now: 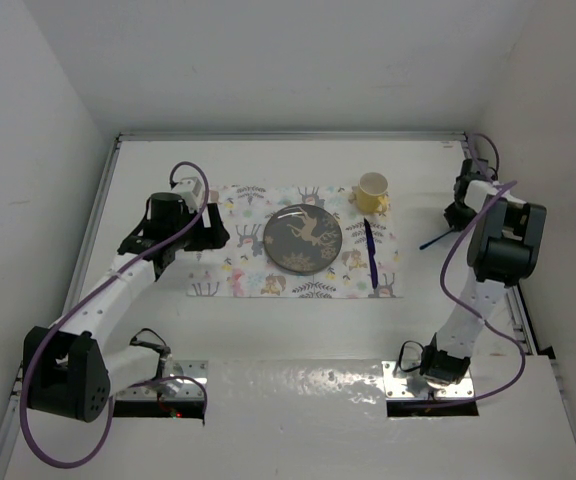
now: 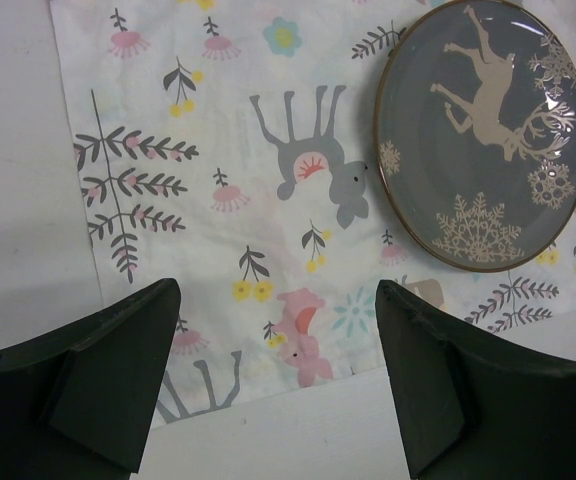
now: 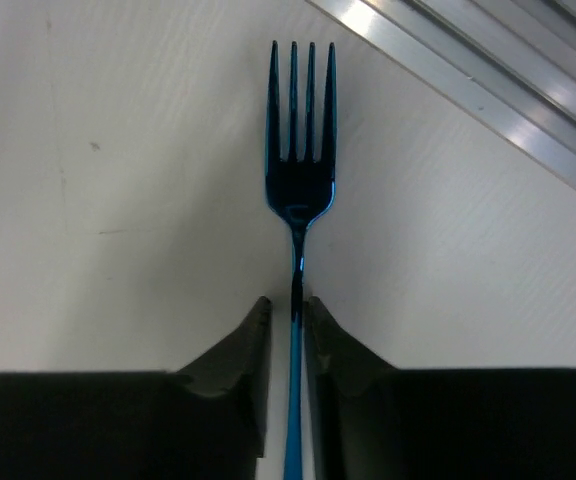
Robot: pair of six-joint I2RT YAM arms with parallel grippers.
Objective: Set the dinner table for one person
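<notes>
– Starting with the biggest thing, we have the counter (image 1: 268, 160), white and flat, filling the top view from the arm bases to the back wall. A silver rail (image 3: 468, 80) runs along its edge.
– In the middle of it we see the placemat (image 1: 253, 272), printed with deer and leaves, its long side facing the arms.
– On the placemat's centre sits the plate (image 1: 302, 238), dark grey with a thin gold rim, a pale stag and snowflakes.
– Now the left end effector (image 2: 278, 300). We see it hovering above the placemat's left part, jaws wide apart, nothing between them, the plate off to its right.
– Across the way, the right end effector (image 3: 288, 305) is above bare counter near the rail, well apart from the placemat. Its fingers are pressed together on a thin handle.
– That's the fork (image 3: 299, 190), blue and metallic, four tines pointing away from the wrist camera. We can't tell whether it touches the counter.
– Smaller now: the cup (image 1: 372, 192), yellow, upright at the placemat's far right corner.
– And the blue utensil (image 1: 370, 255), slim, lying on the placemat just right of the plate, running near to far. Knife or spoon, we can't tell from up here.
</notes>
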